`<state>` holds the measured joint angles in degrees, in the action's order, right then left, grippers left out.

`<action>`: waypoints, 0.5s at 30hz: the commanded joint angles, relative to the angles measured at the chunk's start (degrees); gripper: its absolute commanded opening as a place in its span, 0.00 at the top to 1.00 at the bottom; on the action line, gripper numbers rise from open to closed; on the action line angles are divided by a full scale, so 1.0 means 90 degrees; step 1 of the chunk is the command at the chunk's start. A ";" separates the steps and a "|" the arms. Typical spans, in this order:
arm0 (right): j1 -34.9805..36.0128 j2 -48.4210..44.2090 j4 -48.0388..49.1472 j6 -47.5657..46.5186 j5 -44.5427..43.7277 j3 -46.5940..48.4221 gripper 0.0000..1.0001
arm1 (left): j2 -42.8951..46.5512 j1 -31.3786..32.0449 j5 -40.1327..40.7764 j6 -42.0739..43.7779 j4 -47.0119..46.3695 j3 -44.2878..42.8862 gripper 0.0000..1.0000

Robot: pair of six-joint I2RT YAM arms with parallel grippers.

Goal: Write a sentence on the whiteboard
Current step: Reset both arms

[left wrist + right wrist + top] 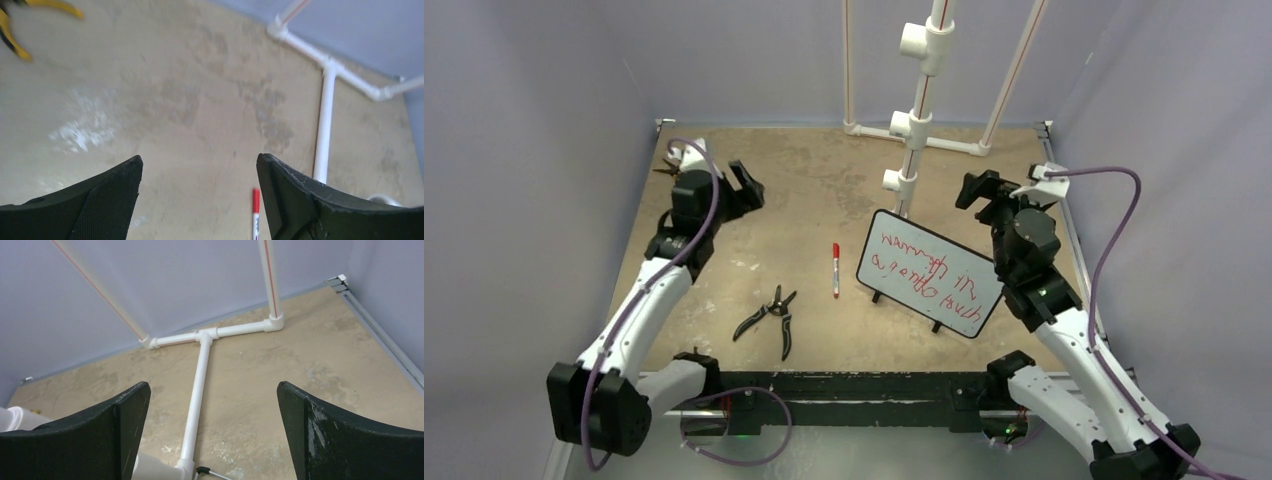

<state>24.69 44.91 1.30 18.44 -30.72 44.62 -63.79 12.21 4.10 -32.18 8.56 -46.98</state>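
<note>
The whiteboard [931,272] stands tilted on its small feet right of centre, its white face carrying two lines of red scrawl, the sentence [919,267]. A red-capped marker [835,268] lies on the table left of the board; its cap end also shows in the left wrist view [255,207]. My left gripper [746,184] is open and empty at the far left, raised above the table. My right gripper [977,189] is open and empty, above and behind the board's right end. A corner of the board's frame [202,470] shows low in the right wrist view.
Black-handled pliers [771,315] lie near the front, left of the marker. A white PVC pipe stand [913,120] rises behind the board, its base pipes [200,375] running across the far table. Yellow-handled pliers [15,30] lie at the far left corner. Grey walls enclose the table.
</note>
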 commanded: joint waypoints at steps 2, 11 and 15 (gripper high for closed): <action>-0.0175 -0.0360 0.0276 0.0088 -0.0592 -0.0112 0.01 | 0.0800 -0.0101 0.1250 0.1363 0.0967 -0.1222 0.17; -0.0175 -0.1091 0.0842 -0.0171 -0.0902 -0.0634 0.01 | 0.2383 0.0118 0.2057 0.2253 -0.0269 -0.0064 0.08; -0.0176 -0.1100 0.0849 -0.0217 -0.0939 -0.0627 0.01 | 0.2358 0.0118 0.2181 0.2246 -0.0147 -0.0089 0.06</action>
<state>23.22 35.31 5.74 17.91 -37.06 39.16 -41.91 13.13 21.06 -14.59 8.49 -47.99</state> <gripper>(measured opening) 0.984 0.927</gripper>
